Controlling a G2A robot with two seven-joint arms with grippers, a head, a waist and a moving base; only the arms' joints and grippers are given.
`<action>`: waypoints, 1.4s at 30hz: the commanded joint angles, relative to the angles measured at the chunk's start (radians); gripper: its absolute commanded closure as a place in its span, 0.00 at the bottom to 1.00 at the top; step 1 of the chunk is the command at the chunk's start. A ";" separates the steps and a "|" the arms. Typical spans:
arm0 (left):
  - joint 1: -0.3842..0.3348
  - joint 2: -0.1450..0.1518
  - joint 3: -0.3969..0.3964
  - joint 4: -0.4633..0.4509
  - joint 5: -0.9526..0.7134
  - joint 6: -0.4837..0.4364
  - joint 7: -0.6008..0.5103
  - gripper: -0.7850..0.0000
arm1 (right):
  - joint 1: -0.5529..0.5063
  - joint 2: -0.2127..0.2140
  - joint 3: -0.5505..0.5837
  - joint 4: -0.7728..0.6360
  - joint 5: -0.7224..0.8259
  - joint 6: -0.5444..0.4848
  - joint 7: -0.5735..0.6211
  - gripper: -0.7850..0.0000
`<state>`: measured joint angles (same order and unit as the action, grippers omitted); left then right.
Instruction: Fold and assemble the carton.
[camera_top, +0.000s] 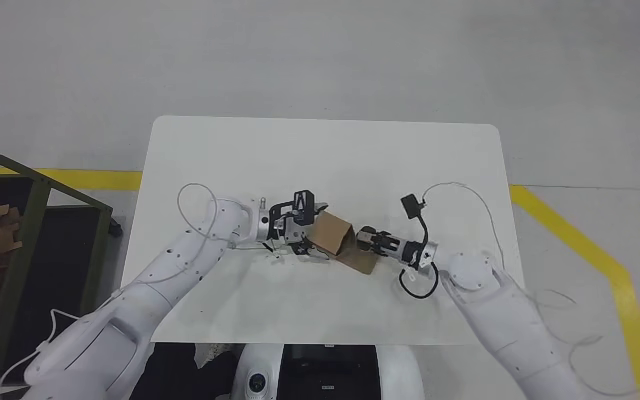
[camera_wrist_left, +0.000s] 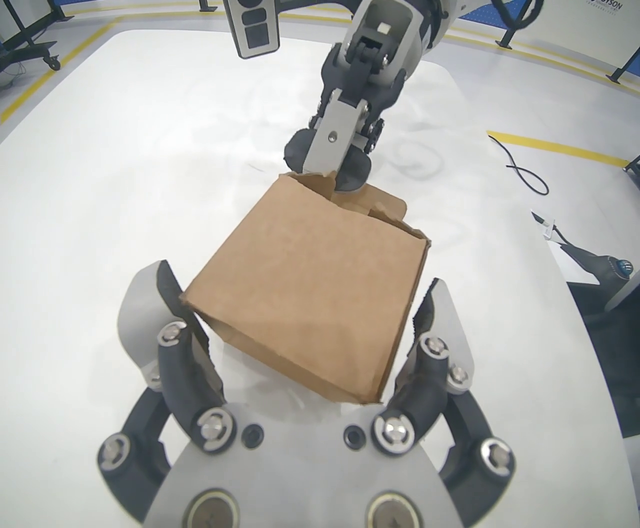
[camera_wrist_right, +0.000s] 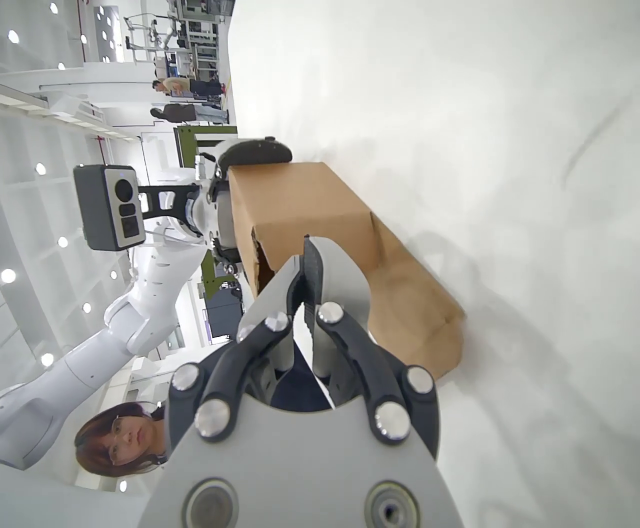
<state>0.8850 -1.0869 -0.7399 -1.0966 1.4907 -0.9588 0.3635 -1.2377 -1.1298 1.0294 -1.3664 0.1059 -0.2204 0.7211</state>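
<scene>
A brown cardboard carton (camera_top: 333, 235) lies on its side near the front middle of the white table (camera_top: 250, 150), partly formed into a box. My left gripper (camera_wrist_left: 300, 280) spans one end of the carton (camera_wrist_left: 310, 280), with its fingers (camera_wrist_left: 150, 310) open around the two opposite sides. At the far, open end, my right gripper (camera_wrist_left: 327, 175) is shut and empty. In the right wrist view the right gripper (camera_wrist_right: 305, 255) is closed at the carton (camera_wrist_right: 300, 200), with a loose flap (camera_wrist_right: 415, 310) lying on the table beside it.
A thin cable (camera_top: 470, 190) loops over the table's right half behind the right arm. A dark green cart (camera_top: 30, 230) stands off the table's left edge. Bare table lies beyond the carton toward the far edge.
</scene>
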 joint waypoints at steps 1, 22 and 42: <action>-0.002 -0.002 0.002 0.004 -0.001 -0.001 0.000 0.00 | -0.001 -0.003 -0.011 -0.003 -0.001 0.006 -0.003 1.00; -0.004 -0.012 0.001 0.015 0.012 -0.001 0.004 0.00 | 0.066 -0.050 -0.110 0.062 0.101 0.050 -0.002 1.00; 0.003 -0.016 -0.011 0.013 -0.006 -0.013 -0.014 0.00 | 0.190 -0.080 -0.136 0.210 0.160 0.010 0.129 1.00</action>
<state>0.8881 -1.1029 -0.7495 -1.0836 1.4858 -0.9712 0.3504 -1.0503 -1.2108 0.8900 -1.1621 0.2681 -0.2097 0.8434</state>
